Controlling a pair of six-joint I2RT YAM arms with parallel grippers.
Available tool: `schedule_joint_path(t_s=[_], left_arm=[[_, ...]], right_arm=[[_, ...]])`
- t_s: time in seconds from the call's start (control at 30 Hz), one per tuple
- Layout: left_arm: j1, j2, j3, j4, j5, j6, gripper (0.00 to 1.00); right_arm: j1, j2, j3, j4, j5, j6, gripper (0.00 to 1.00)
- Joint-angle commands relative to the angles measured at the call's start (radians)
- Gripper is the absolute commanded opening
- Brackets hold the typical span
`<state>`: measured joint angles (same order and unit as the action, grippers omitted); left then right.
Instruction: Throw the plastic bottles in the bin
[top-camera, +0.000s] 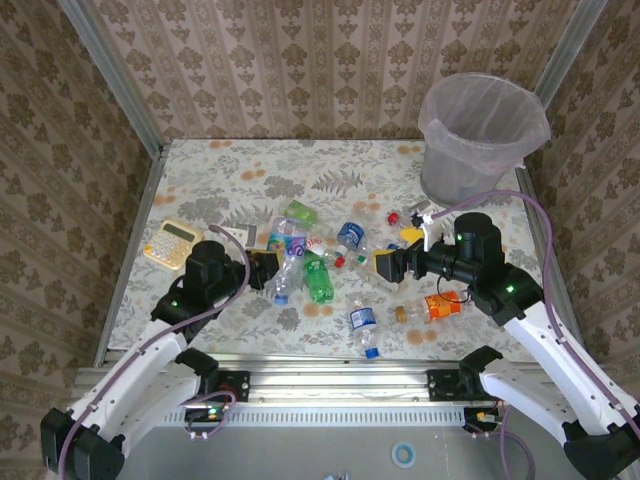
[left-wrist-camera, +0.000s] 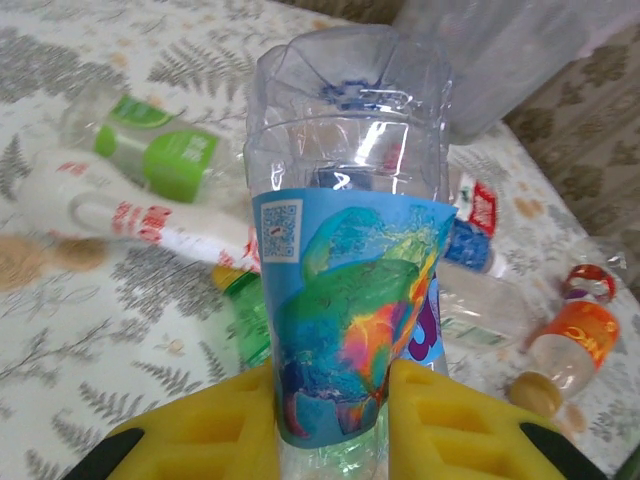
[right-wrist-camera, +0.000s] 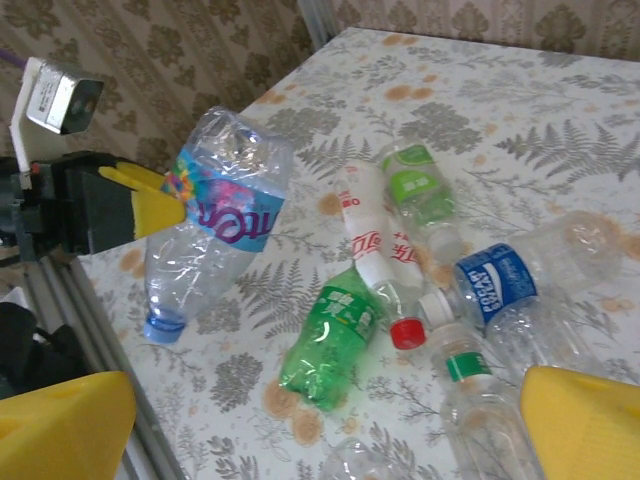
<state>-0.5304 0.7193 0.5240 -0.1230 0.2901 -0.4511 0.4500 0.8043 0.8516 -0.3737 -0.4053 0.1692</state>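
The left gripper (left-wrist-camera: 330, 425) clamps a clear blue-labelled bottle (left-wrist-camera: 345, 260) (tilted, blue cap (right-wrist-camera: 160, 328) lowest); the right gripper (right-wrist-camera: 320, 430) gapes wide, empty, over the scattered bottles (right-wrist-camera: 330, 345).

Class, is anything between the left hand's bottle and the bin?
Loose bottles lie flat on the table between the blue-labelled bottle in the left hand and the bin; the open right hand sits beside that path.

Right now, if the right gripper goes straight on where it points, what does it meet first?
Probably the blue-labelled bottle held up in the left gripper, with the green bottle lying below it; depth is unclear.
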Motion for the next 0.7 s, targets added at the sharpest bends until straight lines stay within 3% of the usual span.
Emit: schedule_joint_path(t_s=[0.0,0.4,0.67], left_arm=[[-0.023,0.008,0.022,0.105,0.099,0.017,0.26],[-0.148,0.202,0.152,0.322,0.201,0.005,0.25],[-0.178,0.311,0.207,0.428,0.247,-0.008,0.25]], right_arm=[[0.01,0.001,-0.017,0.06,-0.082,0.039,1.0],[0.013,0.018,-0.061,0.15,-0.167,0.096,1.0],[0.012,0.022,-0.098,0.228,-0.166,0.126,1.0]])
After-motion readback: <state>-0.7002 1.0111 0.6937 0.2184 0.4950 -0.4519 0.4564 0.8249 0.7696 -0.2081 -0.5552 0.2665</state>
